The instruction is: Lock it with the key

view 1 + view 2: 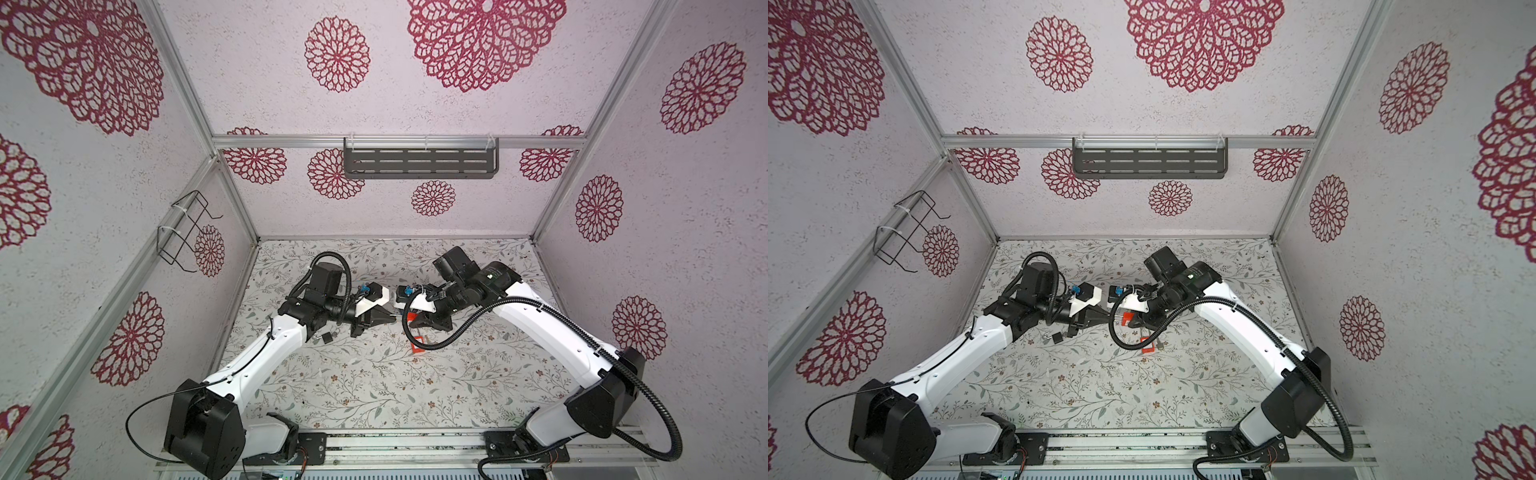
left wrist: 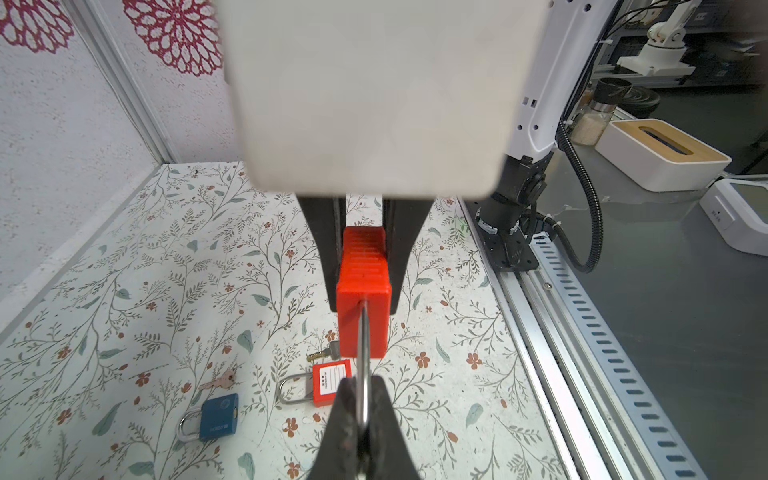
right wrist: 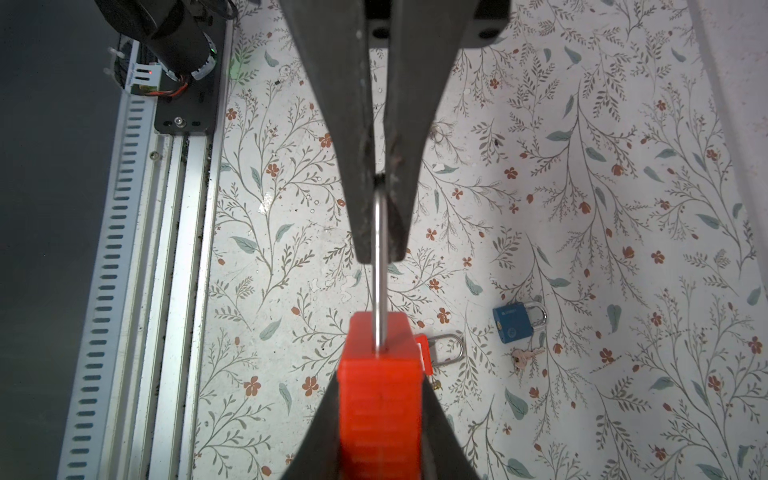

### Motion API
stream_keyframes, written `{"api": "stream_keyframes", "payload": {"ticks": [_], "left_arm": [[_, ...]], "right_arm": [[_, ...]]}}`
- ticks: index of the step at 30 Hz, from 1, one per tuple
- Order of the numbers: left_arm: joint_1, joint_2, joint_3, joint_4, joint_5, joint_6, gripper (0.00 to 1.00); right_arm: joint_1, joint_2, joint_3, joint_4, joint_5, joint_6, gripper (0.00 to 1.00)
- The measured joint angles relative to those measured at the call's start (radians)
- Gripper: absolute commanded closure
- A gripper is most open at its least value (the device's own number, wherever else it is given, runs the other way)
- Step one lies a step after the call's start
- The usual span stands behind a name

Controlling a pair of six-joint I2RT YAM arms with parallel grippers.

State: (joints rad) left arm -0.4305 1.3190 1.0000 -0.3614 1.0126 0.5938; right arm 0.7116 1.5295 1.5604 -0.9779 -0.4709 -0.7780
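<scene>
The left gripper (image 2: 361,399) is pinched tight on the shackle (image 2: 365,353) of a red padlock (image 2: 363,291). The right gripper (image 3: 380,382) clamps its body, holding it above the table (image 1: 374,382) between the arms. Below lie a second red padlock (image 2: 328,382) beside a key (image 2: 322,353), and a blue padlock (image 2: 218,417) near another key (image 2: 220,380).

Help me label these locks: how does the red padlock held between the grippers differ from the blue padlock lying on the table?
The held red padlock hangs in the air, right gripper on its body, left gripper on its long shackle; the blue padlock lies flat on the table, untouched. The held red padlock's body is ribbed, the blue padlock's smooth with a short shackle. Both shackles are silver metal.
</scene>
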Motion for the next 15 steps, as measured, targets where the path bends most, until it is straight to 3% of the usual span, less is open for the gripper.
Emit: {"api": "stream_keyframes", "payload": {"ticks": [15], "left_arm": [[-0.002,0.013,-0.017,0.047,-0.013,-0.036,1.00]], "right_arm": [[-0.005,0.062,0.066,-0.055,-0.005,-0.024,0.89]]}}
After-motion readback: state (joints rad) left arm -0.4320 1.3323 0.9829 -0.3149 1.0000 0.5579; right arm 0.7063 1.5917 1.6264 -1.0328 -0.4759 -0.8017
